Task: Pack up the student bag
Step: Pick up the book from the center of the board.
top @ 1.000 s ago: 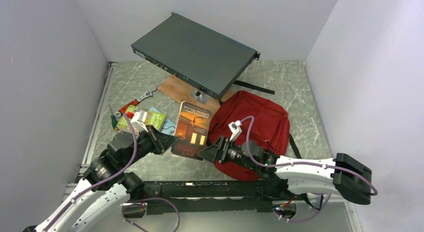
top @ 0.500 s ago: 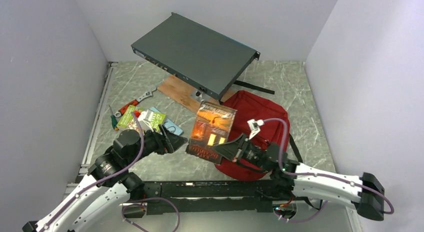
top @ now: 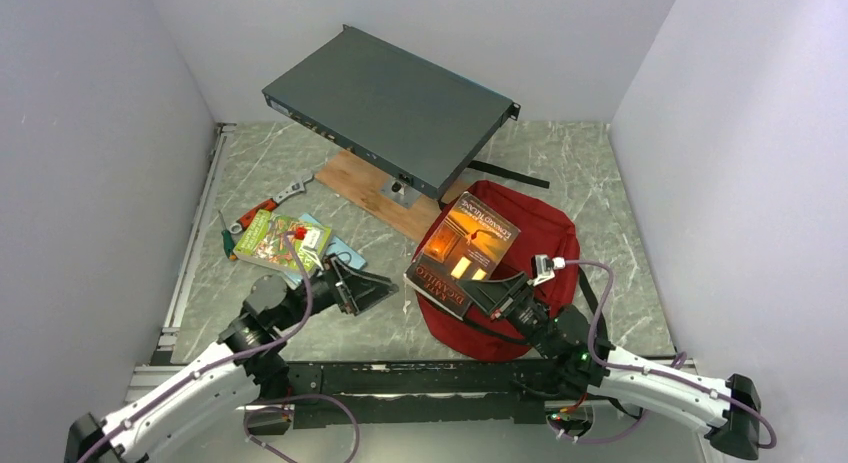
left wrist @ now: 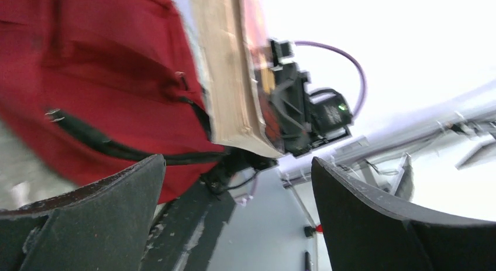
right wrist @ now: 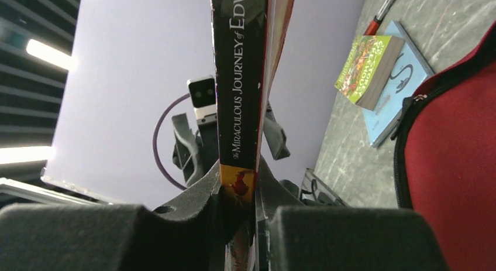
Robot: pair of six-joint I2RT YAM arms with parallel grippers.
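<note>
Clamped on the spine of the dark, orange-lit paperback book, the right gripper holds it tilted over the red soft fabric backpack toward the desk's near-right corner, probably for loading, while the left gripper hovers beside, jaws apart and empty.

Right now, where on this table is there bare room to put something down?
Bare marble lies at the far right, between the grey metal box and the right wall, and right of the red backpack. Crowded: the left, with the green book and tools.
</note>
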